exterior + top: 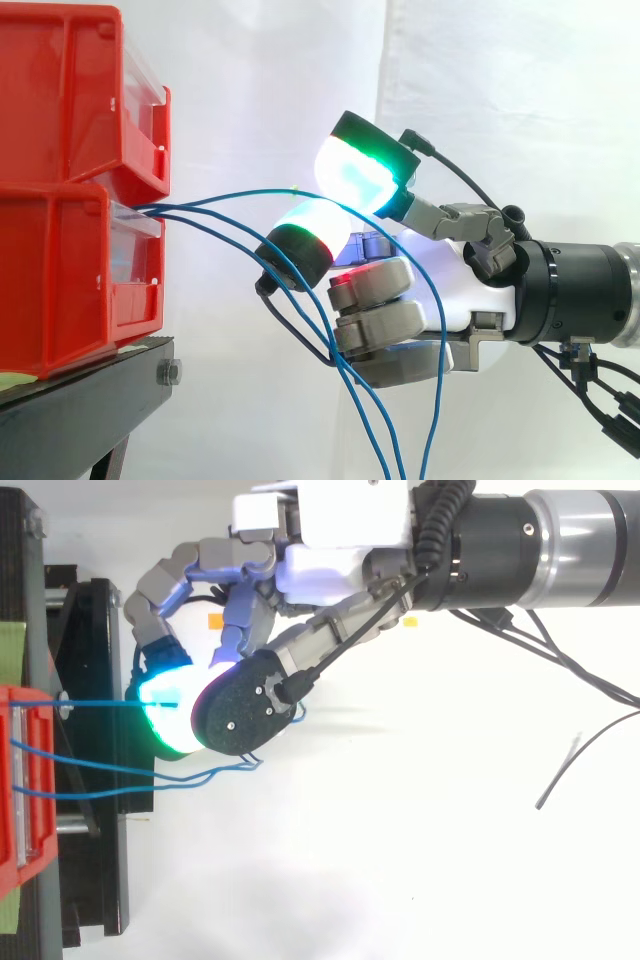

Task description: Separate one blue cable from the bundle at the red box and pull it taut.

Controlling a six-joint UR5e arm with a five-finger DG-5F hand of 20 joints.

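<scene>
Two red boxes (60, 270) are stacked on a black stand (80, 400) at the left. Three blue cables come out of the gap between them. The top blue cable (240, 192) arcs to the right and runs in between two glowing fingertips (355, 172) of my hand (455, 275), then drops in front of the palm. From above, this cable (100, 704) is a straight line from the red box (20, 780) to the pads, and my hand (320, 575) pinches it there. The other two cables (225, 232) sag below and hang down past the curled lower fingers.
The top of the black stand (100, 860) reaches just past the box front, short of the fingertips. Loose loops of the other blue cables (215, 772) lie just beside the hand. Small orange marks (410, 622) are on the white table, and a white curtain hangs behind.
</scene>
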